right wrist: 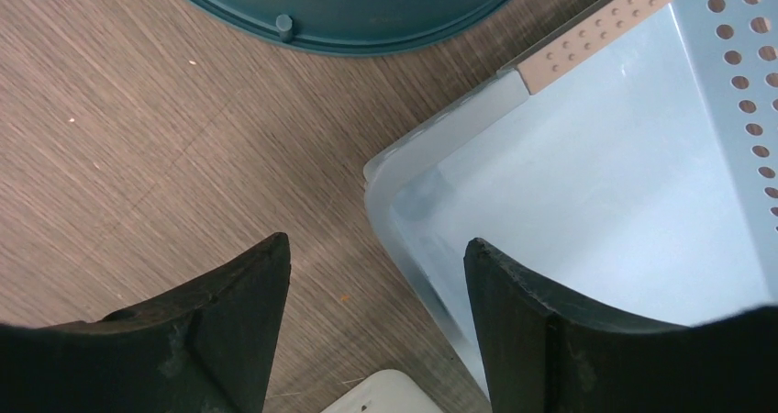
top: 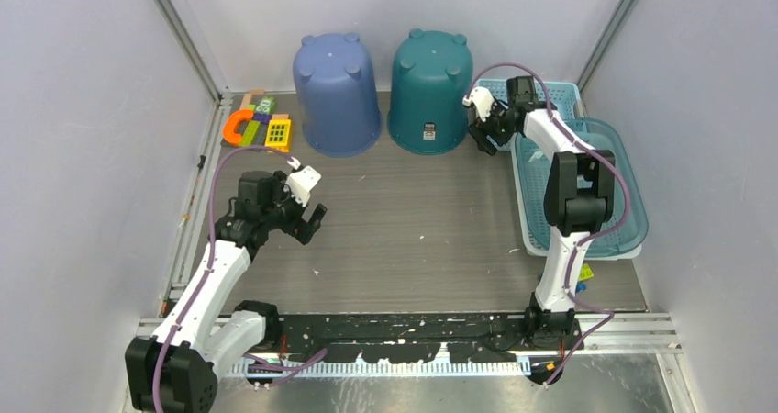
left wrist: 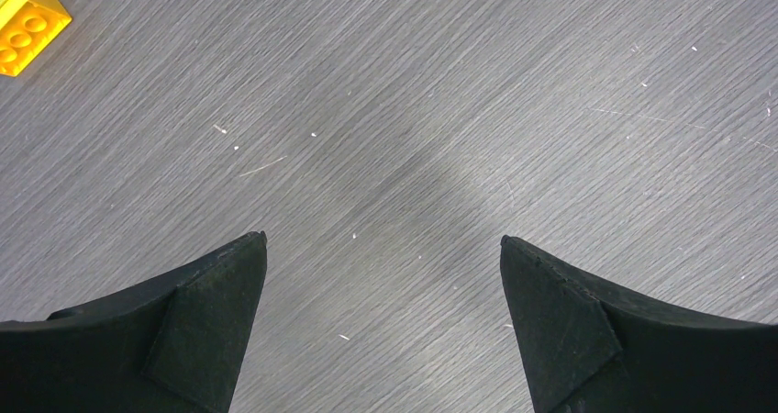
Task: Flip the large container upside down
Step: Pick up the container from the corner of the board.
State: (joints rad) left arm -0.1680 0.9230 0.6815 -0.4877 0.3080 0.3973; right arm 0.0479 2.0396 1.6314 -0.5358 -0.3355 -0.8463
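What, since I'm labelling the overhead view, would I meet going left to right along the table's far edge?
Toy blocks → purple-blue bucket → teal bucket → right pincer → perforated basket.

Both arms are showing white links between chunky black joints, the left arm and the right arm alike. A purple cable is looping along each one. White camera blocks are capping the wrists, and matte black wedge fingers are tapering to blunt tips.
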